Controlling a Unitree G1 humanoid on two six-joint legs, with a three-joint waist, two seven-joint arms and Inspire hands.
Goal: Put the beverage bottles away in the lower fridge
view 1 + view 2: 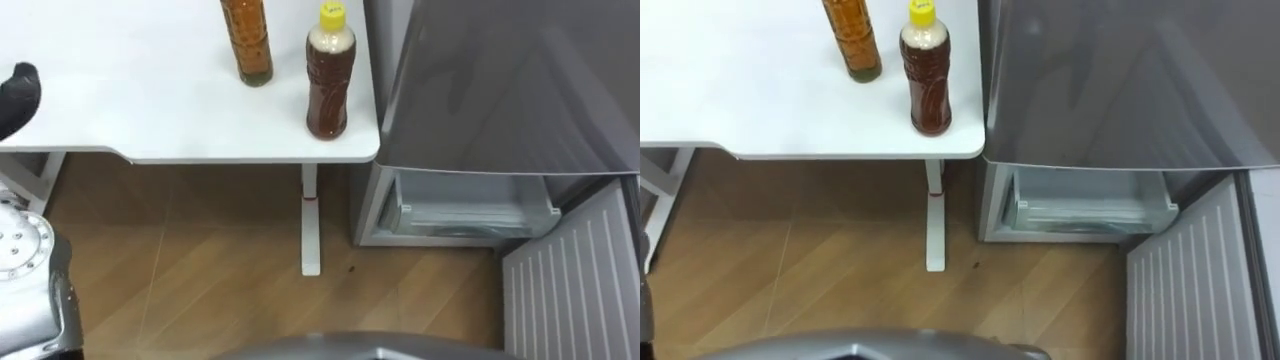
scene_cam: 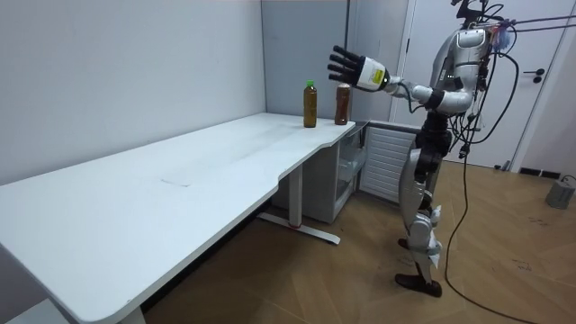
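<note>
Drinks, a yellow-capped bottle (image 1: 328,80) and a second bottle (image 1: 247,40), are standing on the corner of the table (image 1: 150,120) beside the fridge (image 1: 500,90) in the left eye view, the left hand (image 1: 20,92) showing at that view's left edge; in the room view it is hanging outstretched, raised, fingers spread wide, holding nothing.

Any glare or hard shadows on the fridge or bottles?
Left eye view: pale reflected streaks on the grey fridge door; the bottles cast only faint, soft shadows on the white table. Room view: even light, soft shadow under the table.
</note>
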